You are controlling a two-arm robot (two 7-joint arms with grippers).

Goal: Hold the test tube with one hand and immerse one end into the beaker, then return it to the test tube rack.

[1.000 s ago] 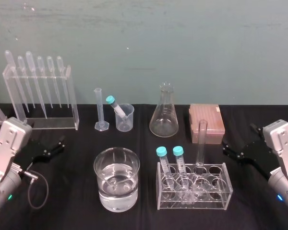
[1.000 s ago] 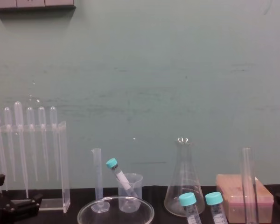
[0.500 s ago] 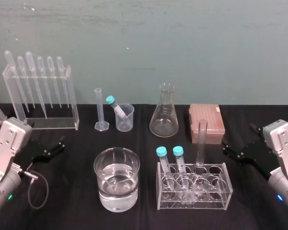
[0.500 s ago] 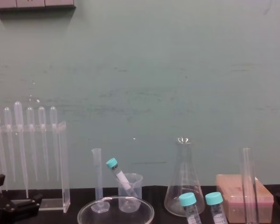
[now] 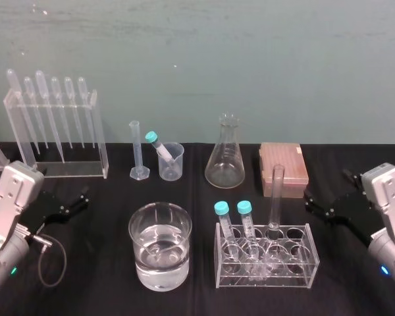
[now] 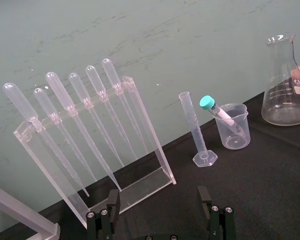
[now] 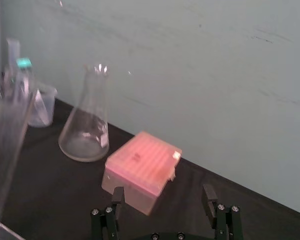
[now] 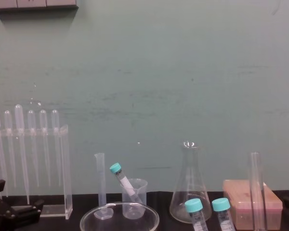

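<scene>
Find the test tube (image 5: 276, 191) upright in the test tube rack (image 5: 301, 262). Probably light, slippery, fragile glass: grip gently above the rack. Left pincer (image 5: 82, 199) and right pincer (image 5: 326, 194) either side of the rack, wide open, empty.
</scene>
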